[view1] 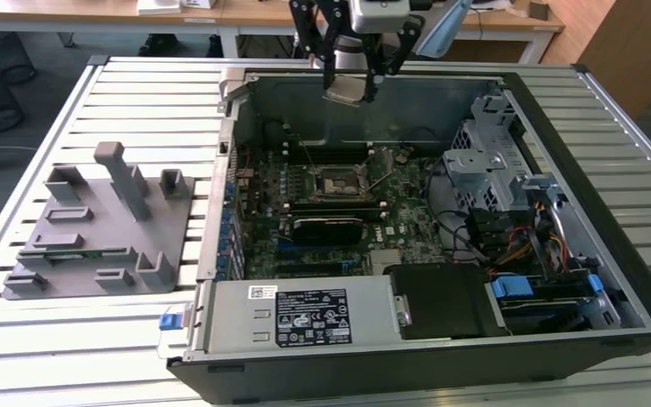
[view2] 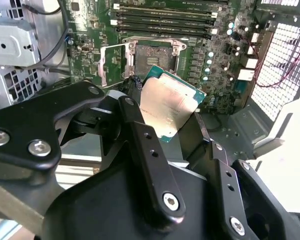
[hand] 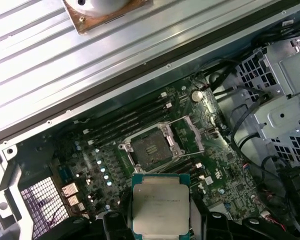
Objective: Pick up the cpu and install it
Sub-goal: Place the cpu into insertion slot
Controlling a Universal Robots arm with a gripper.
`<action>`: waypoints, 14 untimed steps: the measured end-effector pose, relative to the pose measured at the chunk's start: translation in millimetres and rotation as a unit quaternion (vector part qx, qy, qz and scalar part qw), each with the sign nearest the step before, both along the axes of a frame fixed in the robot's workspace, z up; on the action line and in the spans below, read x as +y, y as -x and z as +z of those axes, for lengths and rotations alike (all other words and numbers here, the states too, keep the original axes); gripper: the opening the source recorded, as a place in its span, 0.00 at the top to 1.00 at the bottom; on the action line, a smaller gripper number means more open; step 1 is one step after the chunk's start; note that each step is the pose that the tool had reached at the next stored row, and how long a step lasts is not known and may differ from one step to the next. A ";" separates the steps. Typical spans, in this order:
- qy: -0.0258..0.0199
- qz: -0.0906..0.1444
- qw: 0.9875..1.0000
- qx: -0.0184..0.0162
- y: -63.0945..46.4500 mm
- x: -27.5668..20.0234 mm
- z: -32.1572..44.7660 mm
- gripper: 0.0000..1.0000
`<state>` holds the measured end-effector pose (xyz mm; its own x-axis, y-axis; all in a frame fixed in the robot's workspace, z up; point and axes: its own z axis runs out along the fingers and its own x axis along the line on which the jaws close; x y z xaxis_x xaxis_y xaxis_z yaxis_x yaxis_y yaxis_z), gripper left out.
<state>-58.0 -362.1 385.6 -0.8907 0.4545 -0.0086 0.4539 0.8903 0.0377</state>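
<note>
Exterior view: pincer point(view1: 352, 83) clenched on the cpu point(view1: 346, 91), high over the far wall of the open case point(view1: 625, 220). Second wrist view: cpu point(view2: 167, 105) held tilted, socket point(view2: 152, 57) beyond. First wrist view: socket point(hand: 151, 150) open, empty. Carry step, I'd judge. Seating needs flat, square alignment.

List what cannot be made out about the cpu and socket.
cpu underside: faces away in both wrist views.
cpu's gripped edges: covered by fingers of the gripper in the second wrist view.
socket contacts: too small in the exterior view.
arm: cut off by the exterior view's top edge.
</note>
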 end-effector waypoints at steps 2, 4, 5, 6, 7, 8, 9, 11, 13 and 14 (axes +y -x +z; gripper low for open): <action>0.000 -0.009 1.000 0.000 0.0 0.0 -0.1 0.46; 0.000 -0.016 1.000 0.000 0.0 0.0 -0.2 0.46; 0.000 -0.020 1.000 0.000 0.0 0.0 -0.2 0.46; 0.000 -0.024 1.000 0.000 0.0 0.0 -0.3 0.46; 0.000 -0.027 1.000 0.000 0.0 0.0 -0.4 0.46; 0.000 -0.031 1.000 0.000 0.0 0.0 -0.4 0.46; 0.000 -0.034 0.999 0.000 0.0 0.0 -0.5 0.46; 0.000 -0.041 0.999 0.000 0.0 0.0 -0.5 0.46; 0.000 -0.048 0.999 0.000 0.0 0.0 -0.6 0.46; 0.000 -0.052 0.999 0.000 0.0 0.1 -0.6 0.46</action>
